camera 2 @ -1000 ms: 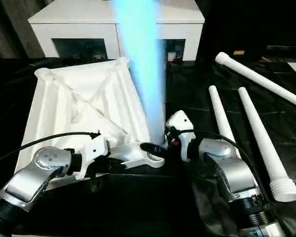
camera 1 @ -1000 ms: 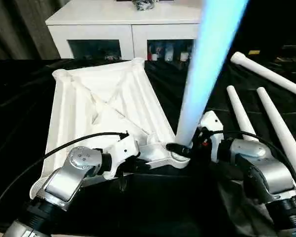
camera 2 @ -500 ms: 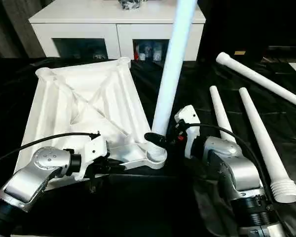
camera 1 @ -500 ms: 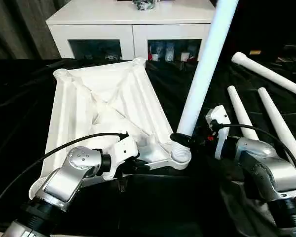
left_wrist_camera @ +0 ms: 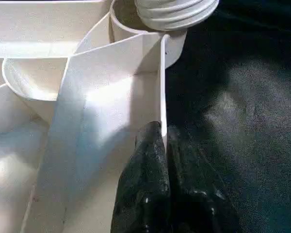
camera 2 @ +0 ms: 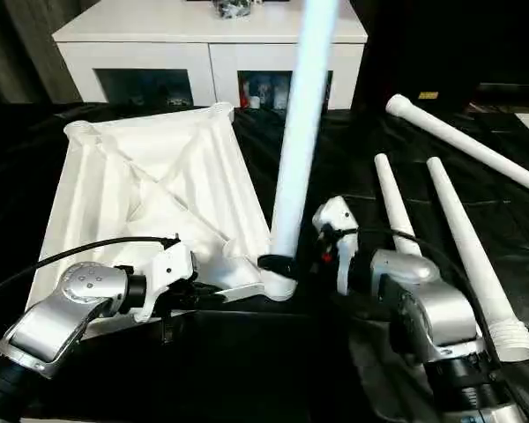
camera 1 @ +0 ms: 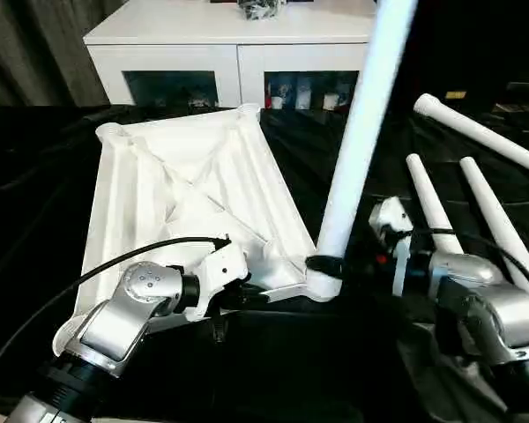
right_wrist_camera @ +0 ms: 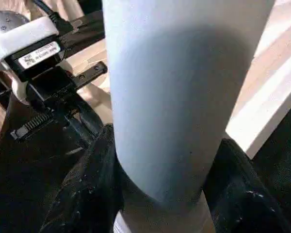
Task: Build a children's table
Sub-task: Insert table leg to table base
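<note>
The children's table top (camera 1: 185,176) lies upside down on black cloth, its ribbed X-braced underside facing up. One white leg (camera 1: 357,132) is held over the near right corner socket (camera 1: 324,284), leaning a little to the right. My right gripper (camera 1: 324,263) is shut around the base of that leg, with black fingers (right_wrist_camera: 89,187) on both sides of the tube. My left gripper (left_wrist_camera: 161,138) is shut on the thin rim wall of the top, just short of the same socket. In the left wrist view the leg's ribbed end (left_wrist_camera: 174,9) is over the right side of the socket, not yet in it.
Three loose white legs (camera 1: 434,204) (camera 1: 502,231) (camera 1: 480,134) lie on the black cloth to the right. A white cabinet with glass doors (camera 1: 238,48) stands behind the table top. My silver forearms cross the near edge.
The leg was swinging and blurred a second ago and is now held over the socket. My right gripper has closed in on its base. The left gripper has kept its hold.
</note>
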